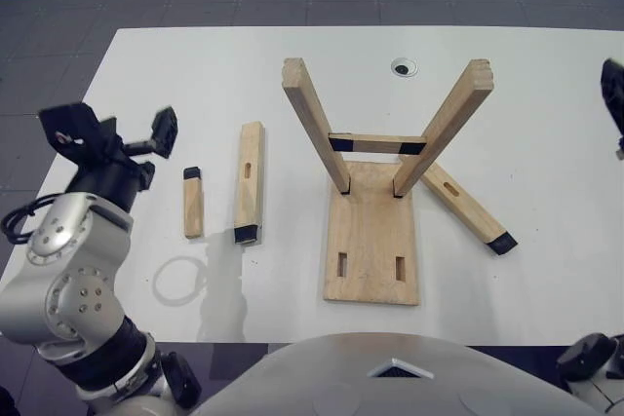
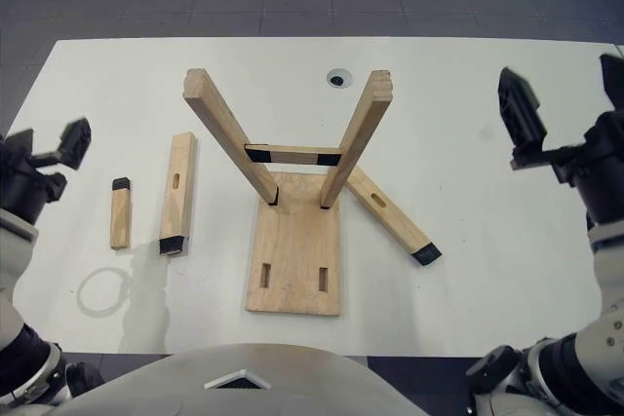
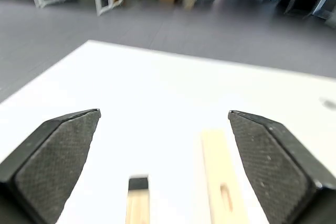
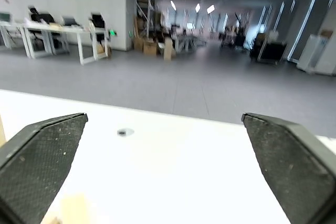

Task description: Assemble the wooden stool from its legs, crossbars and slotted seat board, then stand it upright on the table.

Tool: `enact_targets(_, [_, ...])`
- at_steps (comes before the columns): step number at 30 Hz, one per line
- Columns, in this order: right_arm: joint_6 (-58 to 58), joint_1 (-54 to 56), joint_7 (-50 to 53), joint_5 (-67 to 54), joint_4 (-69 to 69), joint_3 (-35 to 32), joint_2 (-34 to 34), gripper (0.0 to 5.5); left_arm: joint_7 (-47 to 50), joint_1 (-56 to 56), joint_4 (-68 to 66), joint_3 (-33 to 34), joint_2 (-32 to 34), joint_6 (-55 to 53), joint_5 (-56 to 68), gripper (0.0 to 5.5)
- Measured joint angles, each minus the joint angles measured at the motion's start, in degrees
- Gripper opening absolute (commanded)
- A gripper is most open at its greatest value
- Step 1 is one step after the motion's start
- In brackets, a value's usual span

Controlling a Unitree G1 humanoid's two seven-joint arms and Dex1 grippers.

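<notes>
The slotted seat board [image 1: 371, 241] lies flat mid-table. Two legs [image 1: 314, 122] [image 1: 444, 126] stand in its far slots, leaning apart, joined by a black-tipped crossbar [image 1: 377, 144]. Its two near slots are empty. A third leg [image 1: 471, 207] lies on the table to the board's right. To the left lie a loose leg [image 1: 249, 182] and a short crossbar [image 1: 193, 202]. My left gripper [image 1: 115, 129] hovers open just left of that short crossbar, which shows between its fingers [image 3: 58, 150] with the leg [image 3: 223, 182]. My right gripper [image 2: 568, 94] hangs open above the table's right side, holding nothing.
A cable hole [image 1: 404, 67] sits in the white table [image 1: 195, 75] behind the legs. A faint ring mark [image 1: 178, 280] lies near the front left edge. Bare table surrounds the parts; grey floor lies beyond the far edge.
</notes>
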State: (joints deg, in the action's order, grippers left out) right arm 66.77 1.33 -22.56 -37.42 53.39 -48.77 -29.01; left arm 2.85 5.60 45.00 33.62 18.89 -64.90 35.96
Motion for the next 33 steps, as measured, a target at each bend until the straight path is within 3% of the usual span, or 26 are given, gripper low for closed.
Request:
enact_targets(5, [-0.4,-4.1,2.9,-2.3,2.0,0.2,1.9,5.50,6.0,6.6,-0.7,-8.0,-5.2,-3.3,-7.0,4.52])
enact_targets(8, [-0.9,-8.1,3.7,-2.0,2.5,4.0,1.5,5.50,7.8,8.5,-3.4,-11.5,-7.1,-3.4,-11.0,4.52])
enact_targets(10, [-1.1,-12.5,3.7,-0.9,2.4,7.6,1.3,5.50,7.8,9.2,-4.1,-12.9,-7.7,-3.5,-12.5,4.52])
enact_targets(20, [-3.3,-13.8,6.3,-1.2,3.1,9.7,1.3,5.50,7.3,9.0,-6.6,-15.6,-8.2,-4.7,-17.2,4.52])
enact_targets(29, [-3.3,-16.7,6.6,-1.2,3.6,14.0,-1.3,5.50,4.5,9.2,-8.0,-16.3,-8.4,-4.7,-18.3,2.97])
enact_targets(33, [-2.9,-22.5,4.1,2.1,2.2,22.8,-7.9,5.50,4.2,9.6,-7.6,-16.3,-8.8,-4.7,-18.6,2.38])
